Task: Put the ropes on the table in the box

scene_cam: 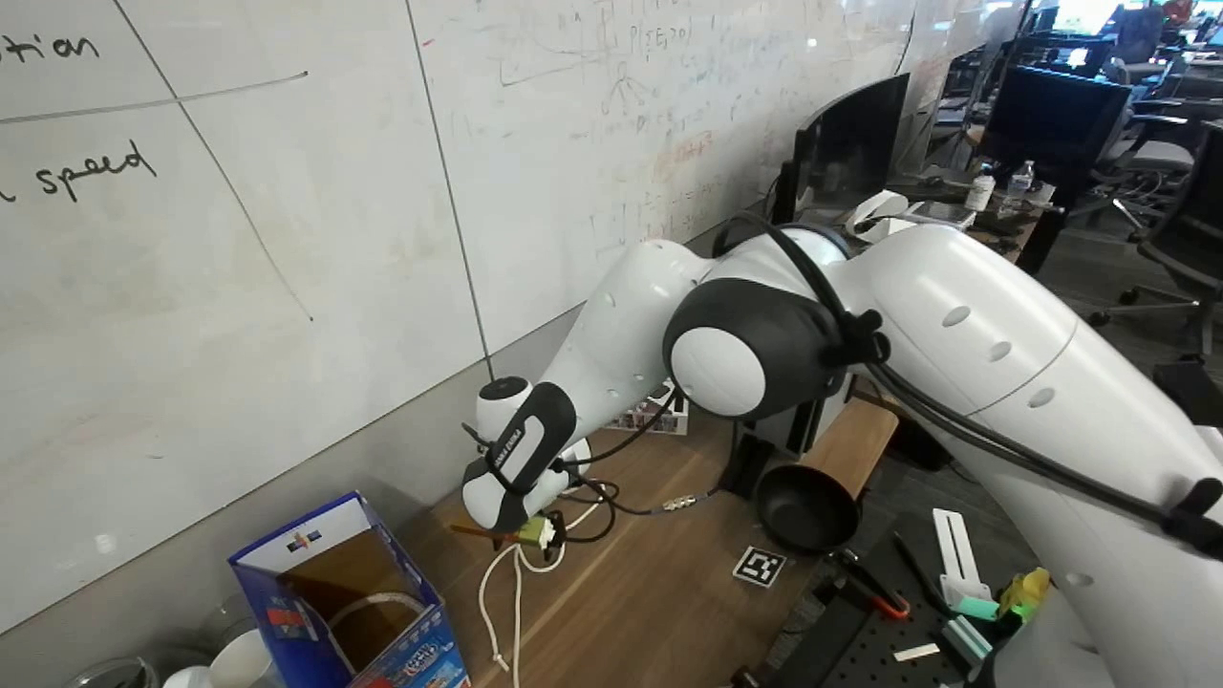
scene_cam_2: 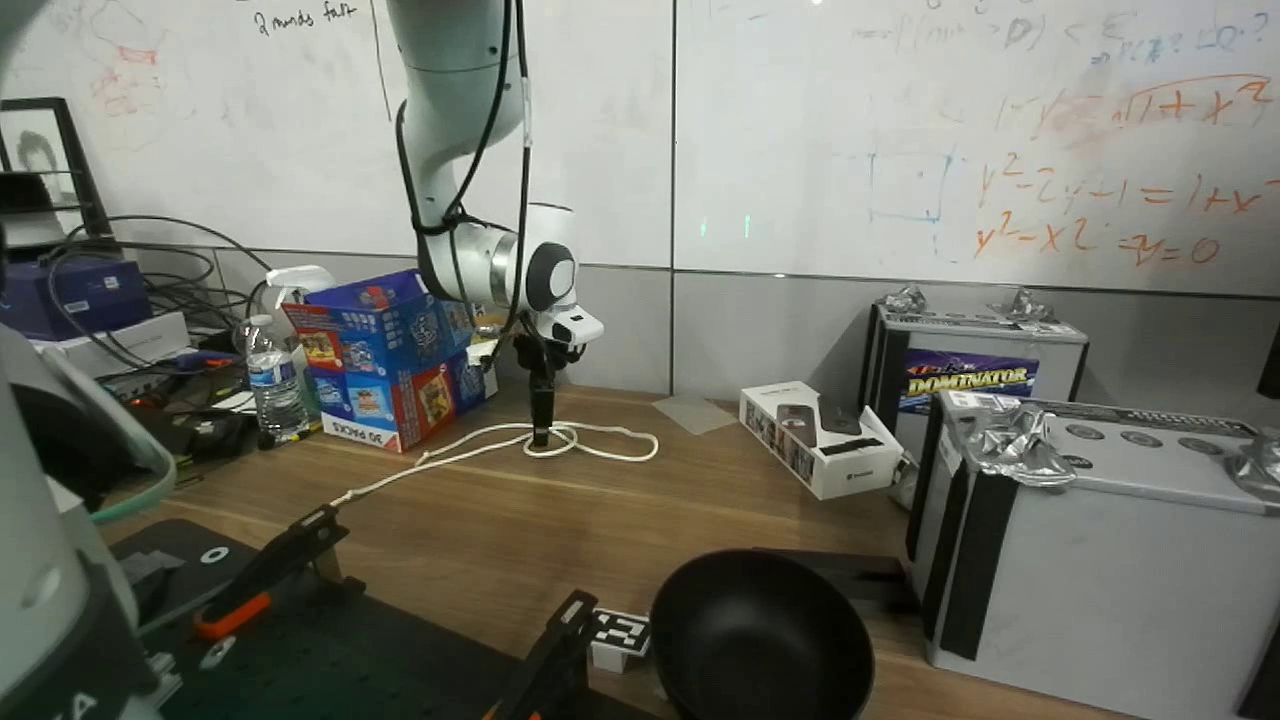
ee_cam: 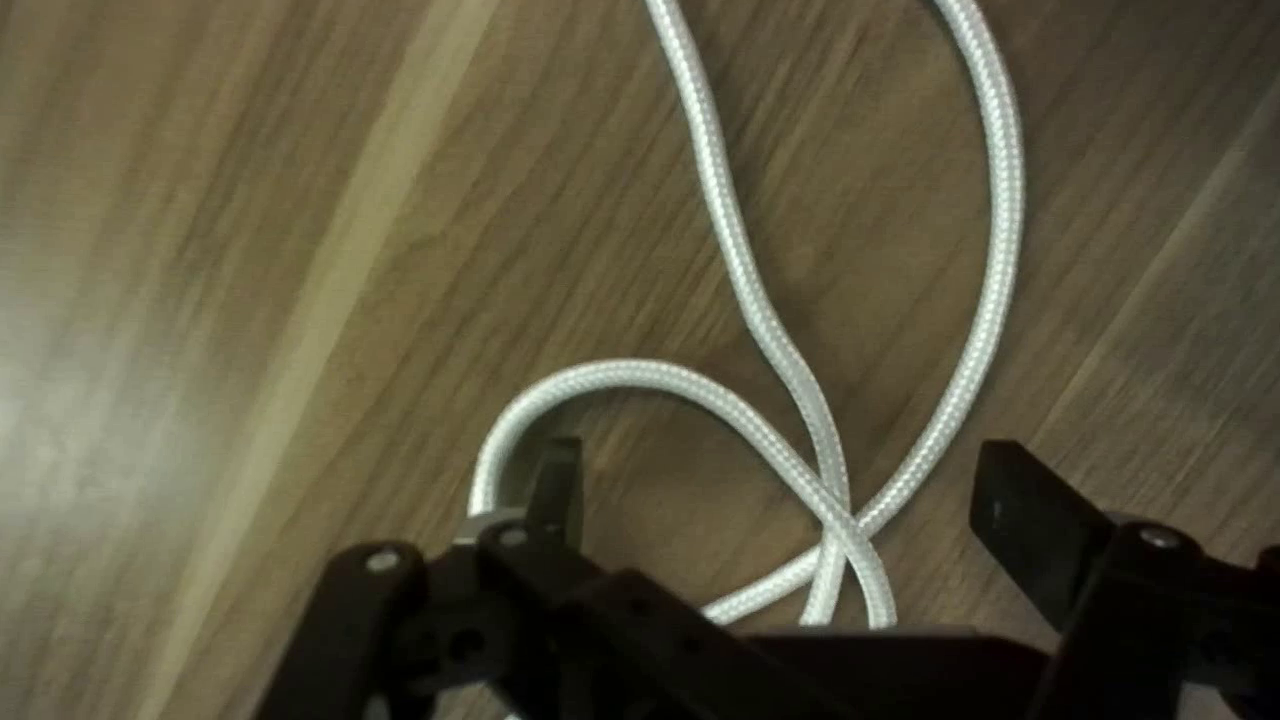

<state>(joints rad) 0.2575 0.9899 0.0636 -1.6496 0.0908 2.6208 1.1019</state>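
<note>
The white rope lies in loose loops on the brown wood table, beside the box. It also shows in an exterior view and in the wrist view, where its strands cross between the fingers. My gripper is open, pointing down low over the loops, with one finger inside a loop at the left. It also shows in an exterior view. The blue box stands open near the wall, also in an exterior view. A piece of white rope lies inside it.
A black pan and a small marker block are at the near side. A white phone box and grey cases stand to one side. A water bottle is beside the box. A whiteboard wall runs behind.
</note>
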